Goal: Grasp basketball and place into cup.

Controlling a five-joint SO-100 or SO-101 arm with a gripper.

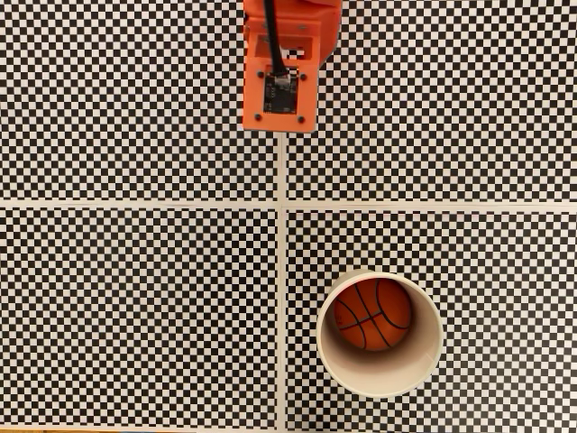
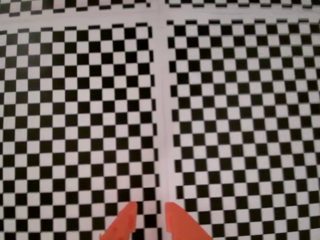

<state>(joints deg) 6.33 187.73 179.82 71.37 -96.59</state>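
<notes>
Orange basketball [image 1: 372,313] is sitting inside the cup [image 1: 380,382] in the fixed view; the wrist view is showing the empty fingers [image 2: 150,222] narrowly parted over the checkered tabletop [image 2: 75,125], bases cut off.

Colours and patterns, tabletop
Black-and-white checkered surface [image 1: 135,117], pale seams; orange-red, black-seamed basketball [image 1: 372,313] in cream-white cup [image 1: 380,383] at 5 o'clock; orange gripper [image 2: 150,220] at 12.

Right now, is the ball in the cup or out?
In. The ball sits inside the cup, ringed by its rim.
</notes>
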